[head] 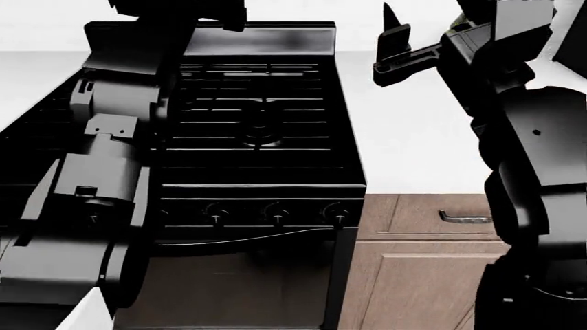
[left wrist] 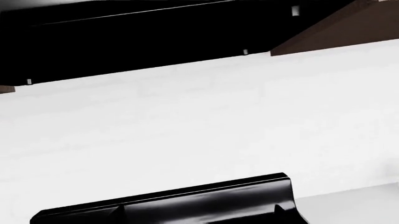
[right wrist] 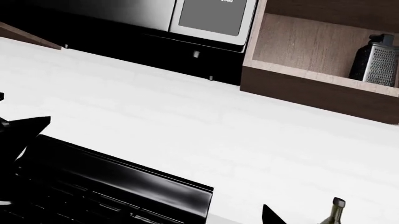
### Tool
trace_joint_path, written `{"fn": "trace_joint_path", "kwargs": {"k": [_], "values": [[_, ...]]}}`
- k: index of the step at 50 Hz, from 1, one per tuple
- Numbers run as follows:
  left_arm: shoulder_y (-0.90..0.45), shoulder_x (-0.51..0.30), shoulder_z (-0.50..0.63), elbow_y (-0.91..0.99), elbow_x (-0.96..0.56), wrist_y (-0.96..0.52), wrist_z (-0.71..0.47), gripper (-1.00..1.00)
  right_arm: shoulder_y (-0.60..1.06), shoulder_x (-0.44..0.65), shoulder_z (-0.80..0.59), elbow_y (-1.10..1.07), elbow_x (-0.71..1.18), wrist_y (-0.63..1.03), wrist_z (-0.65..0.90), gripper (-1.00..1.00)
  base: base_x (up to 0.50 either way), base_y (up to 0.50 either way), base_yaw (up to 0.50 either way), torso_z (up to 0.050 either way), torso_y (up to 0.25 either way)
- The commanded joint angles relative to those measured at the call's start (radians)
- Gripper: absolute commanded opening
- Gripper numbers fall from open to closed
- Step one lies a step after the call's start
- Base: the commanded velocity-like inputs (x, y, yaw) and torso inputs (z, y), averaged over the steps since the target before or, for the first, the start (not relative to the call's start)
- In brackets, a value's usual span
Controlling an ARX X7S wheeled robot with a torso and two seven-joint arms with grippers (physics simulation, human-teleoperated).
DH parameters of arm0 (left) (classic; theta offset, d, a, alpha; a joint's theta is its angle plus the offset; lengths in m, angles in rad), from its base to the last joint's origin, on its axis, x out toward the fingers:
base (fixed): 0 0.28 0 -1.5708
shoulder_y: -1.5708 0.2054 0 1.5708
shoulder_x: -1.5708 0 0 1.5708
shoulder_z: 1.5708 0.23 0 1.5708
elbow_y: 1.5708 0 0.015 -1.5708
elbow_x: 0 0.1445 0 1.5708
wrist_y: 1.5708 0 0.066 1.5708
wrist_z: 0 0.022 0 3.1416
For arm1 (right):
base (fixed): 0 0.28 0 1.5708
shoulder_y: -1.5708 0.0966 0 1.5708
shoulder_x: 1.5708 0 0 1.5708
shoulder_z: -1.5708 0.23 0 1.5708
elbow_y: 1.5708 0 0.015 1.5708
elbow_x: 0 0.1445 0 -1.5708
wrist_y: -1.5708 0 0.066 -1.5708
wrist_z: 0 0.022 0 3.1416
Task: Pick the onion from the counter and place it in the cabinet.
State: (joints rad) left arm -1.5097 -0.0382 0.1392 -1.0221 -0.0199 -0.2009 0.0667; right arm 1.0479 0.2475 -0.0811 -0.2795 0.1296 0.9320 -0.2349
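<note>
1. While your right gripper (head: 396,51) was raised over the counter (head: 417,130) beside the stove (head: 261,137), its two dark fingers stood apart with nothing between them.
2. You had the left arm (head: 110,137) extended along the stove's left side in the head view; its gripper's fingertips stood apart at the bottom of the left wrist view.
3. You could not see the onion in any view, so its position could not be determined.
4. Your right wrist view showed the white wall (right wrist: 206,116), the stove's glossy back panel (right wrist: 124,182), and the neck of a bottle (right wrist: 335,211) at the frame edge.
5. That same view showed an open wooden cabinet shelf (right wrist: 311,74) mounted on the wall, with a metal grater (right wrist: 374,58) standing on it, beside a microwave (right wrist: 212,18).
6. Your left wrist view showed white wall, a dark underside above it, and the stove's back panel.
</note>
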Motion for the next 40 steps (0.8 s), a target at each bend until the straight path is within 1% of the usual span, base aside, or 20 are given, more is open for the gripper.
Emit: {"fn": "trace_joint_path", "kwargs": {"k": [1,9,17,23,28,40], "values": [[-0.152,0.015,0.041,-0.287,0.028,0.033,-0.027,1.00,0.200,-0.004,-0.018,0.192,0.025,0.010,-0.050,1.00,0.00,0.00,0.00,0.050,0.000],[-0.152,0.015,0.041,-0.287,0.028,0.033,-0.027,1.00,0.232,-0.026,0.036,0.264,0.053,0.016,-0.041,1.00,0.00,0.00,0.00,0.050,0.000],[-0.152,0.015,0.041,-0.287,0.028,0.033,-0.027,1.00,0.272,-0.032,0.054,0.362,0.062,0.017,-0.038,1.00,0.00,0.00,0.00,0.050,0.000],[-0.152,0.015,0.041,-0.287,0.028,0.033,-0.027,1.00,0.273,-0.034,0.067,0.440,0.056,-0.027,-0.027,1.00,0.00,0.00,0.00,0.000,0.000],[-0.152,0.015,0.041,-0.287,0.028,0.033,-0.027,1.00,0.289,-0.030,0.086,0.546,0.052,-0.076,-0.021,1.00,0.00,-0.50,0.00,0.000,0.000],[-0.152,0.015,0.041,-0.287,0.028,0.033,-0.027,1.00,0.293,-0.021,0.080,0.591,0.049,-0.113,-0.024,1.00,0.03,-0.50,0.00,0.000,0.000]]}}
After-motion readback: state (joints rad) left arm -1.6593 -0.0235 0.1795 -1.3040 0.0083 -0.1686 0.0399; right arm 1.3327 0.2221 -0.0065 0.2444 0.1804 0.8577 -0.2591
